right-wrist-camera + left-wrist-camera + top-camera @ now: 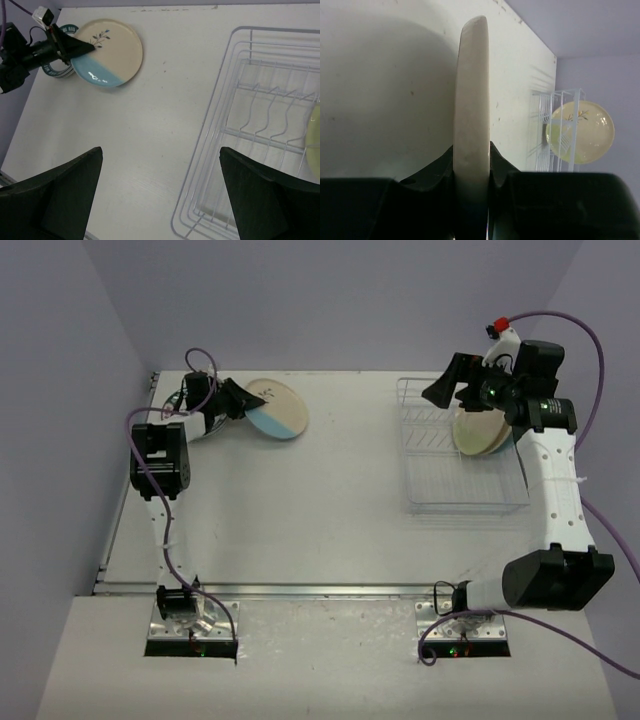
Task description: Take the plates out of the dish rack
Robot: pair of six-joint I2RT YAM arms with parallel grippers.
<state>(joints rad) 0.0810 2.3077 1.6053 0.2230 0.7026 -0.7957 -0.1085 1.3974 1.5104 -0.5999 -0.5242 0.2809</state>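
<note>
My left gripper [252, 400] is shut on the rim of a cream and light blue plate [278, 410] at the far left of the table. In the left wrist view [472, 150] the plate [472, 80] shows edge-on between the jaws. It also shows in the right wrist view [107, 52]. My right gripper [436, 392] is open and empty above the far left corner of the dish rack [440, 490], with its jaws wide apart in its own view [161, 150]. A cream plate [480, 430] stands in the rack [250, 130].
A stack of plates with a green rim [175, 402] lies at the far left corner, just left of the held plate and partly hidden by the left arm. It shows in the right wrist view [57, 71]. Purple walls close in the table.
</note>
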